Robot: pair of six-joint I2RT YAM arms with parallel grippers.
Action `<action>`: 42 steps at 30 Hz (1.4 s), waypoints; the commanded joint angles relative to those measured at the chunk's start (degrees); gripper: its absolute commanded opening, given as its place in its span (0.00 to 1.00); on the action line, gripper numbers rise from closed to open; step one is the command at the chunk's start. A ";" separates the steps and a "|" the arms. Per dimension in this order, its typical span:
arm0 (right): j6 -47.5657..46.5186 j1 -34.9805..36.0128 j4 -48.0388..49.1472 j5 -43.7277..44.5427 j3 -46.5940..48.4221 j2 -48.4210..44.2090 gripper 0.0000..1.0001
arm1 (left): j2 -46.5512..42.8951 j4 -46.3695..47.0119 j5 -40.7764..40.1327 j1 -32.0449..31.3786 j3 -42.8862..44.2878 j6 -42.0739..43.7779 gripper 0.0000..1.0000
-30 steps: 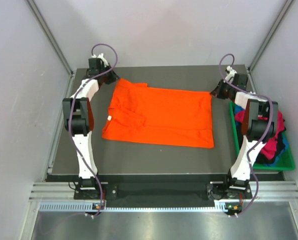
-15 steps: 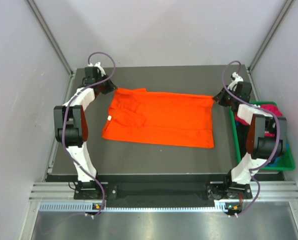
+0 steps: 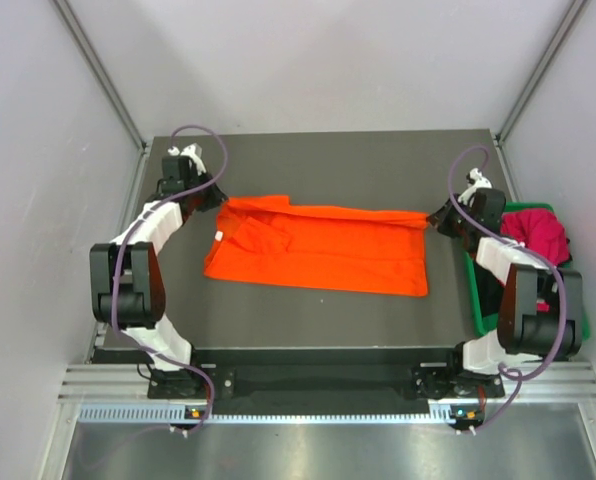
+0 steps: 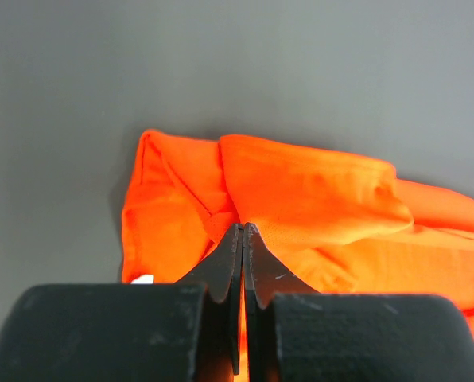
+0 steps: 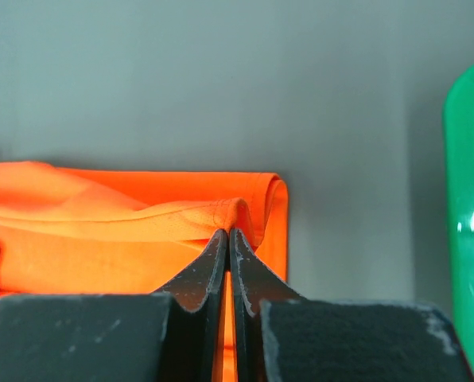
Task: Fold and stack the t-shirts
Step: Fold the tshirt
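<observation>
— Biggest first?
— Dark table (image 3: 308, 310), filling the middle of the overhead view
— And on it?
— Orange t-shirt (image 3: 328, 258), spread at the table's centre, collar end toward 9 o'clock, hem toward 3; far edge at 12 o'clock raised off the surface and bunched into a fold, near edge at 6 lying flat
— Anything off to the side?
— Green bin (image 3: 472, 295) at 3 o'clock, just beside the table edge; inside, toward its far end, a magenta-red t-shirt (image 3: 538, 235) in a heap
— Now the arms?
— Left gripper (image 4: 242, 231) at the shirt's 10 o'clock corner, clenched tight on a pinch of orange cloth near the sleeve. Right gripper (image 5: 228, 235) at the 2 o'clock corner, likewise clamped, with the hem's folded edge nipped between the tips
— Jaws on both?
— Pressed together, only cloth between
</observation>
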 commanded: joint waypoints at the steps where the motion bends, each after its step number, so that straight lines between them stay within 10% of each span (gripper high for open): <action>1: 0.90 0.74 1.78 0.63 -2.41 -4.12 0.00 | -4.02 0.01 -1.96 0.43 -1.59 1.94 0.00; 42: 11.63 12.51 -22.40 16.62 -1.63 -12.39 0.26 | -8.76 -18.90 -2.13 0.35 -4.93 3.35 0.08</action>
